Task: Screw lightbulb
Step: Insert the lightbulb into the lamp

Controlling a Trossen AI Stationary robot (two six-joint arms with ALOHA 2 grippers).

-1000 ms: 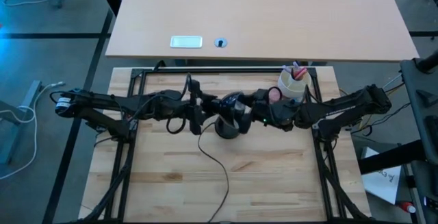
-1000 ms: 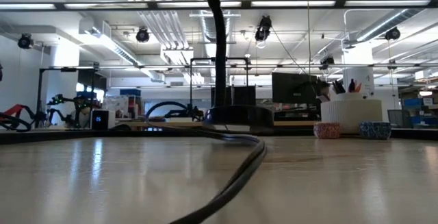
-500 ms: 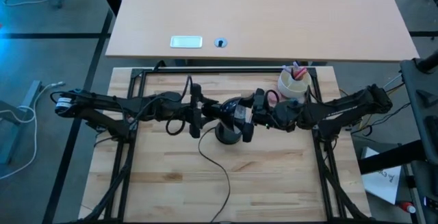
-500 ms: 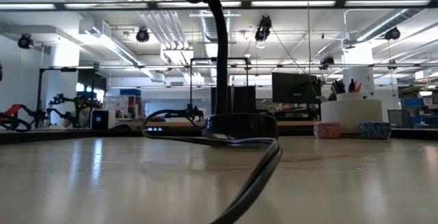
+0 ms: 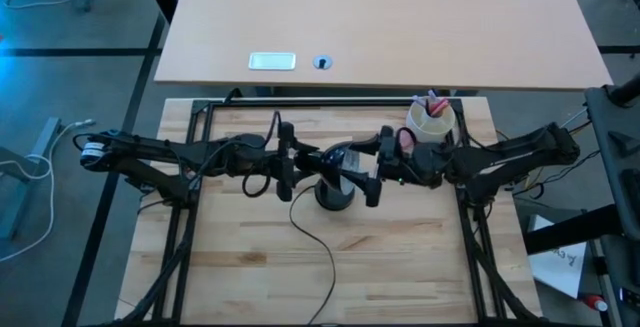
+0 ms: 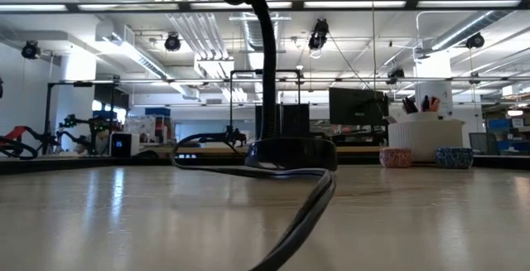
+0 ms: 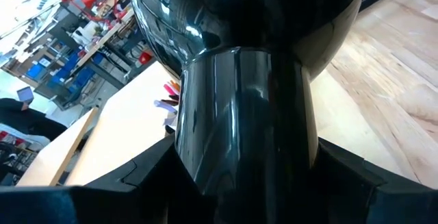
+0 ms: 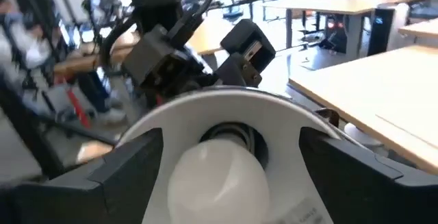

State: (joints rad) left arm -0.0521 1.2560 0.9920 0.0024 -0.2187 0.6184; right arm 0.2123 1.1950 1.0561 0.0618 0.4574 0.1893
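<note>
Looking back half a second, the right gripper (image 5: 368, 167) is seen a little farther right now, drawn back slightly from the black desk lamp (image 5: 335, 189) with the silvery shade. Over the last second the lamp's round base is shifted a bit to the right in the low view, and the black cable (image 6: 306, 209) is bent in a new curve. The lamp is being nudged while the work goes on at its head.

The small matte white round lightbulb (image 8: 215, 176) is seen in the right wrist view, sitting in the middle of the silvery shade (image 8: 226, 104), between the right gripper's two dark fingers (image 8: 130, 162). These fingers are spread apart on either side of it, and it cannot be told if the bulb is touched. It is judged that the lightbulb is already in the socket and that the turning is partly done or being checked.

The left gripper (image 5: 305, 159) is closed tight around the black neck behind the shade, so the lamp is held steady from the left.

Counted on the pale wooden table (image 5: 250, 257): one lamp, one lightbulb, one cable, two arms, and one white cup (image 5: 430, 122) with pens at the far right. One small pink ball (image 6: 395, 157) and one small blue ball (image 6: 454, 157) are set beside the cup.
</note>
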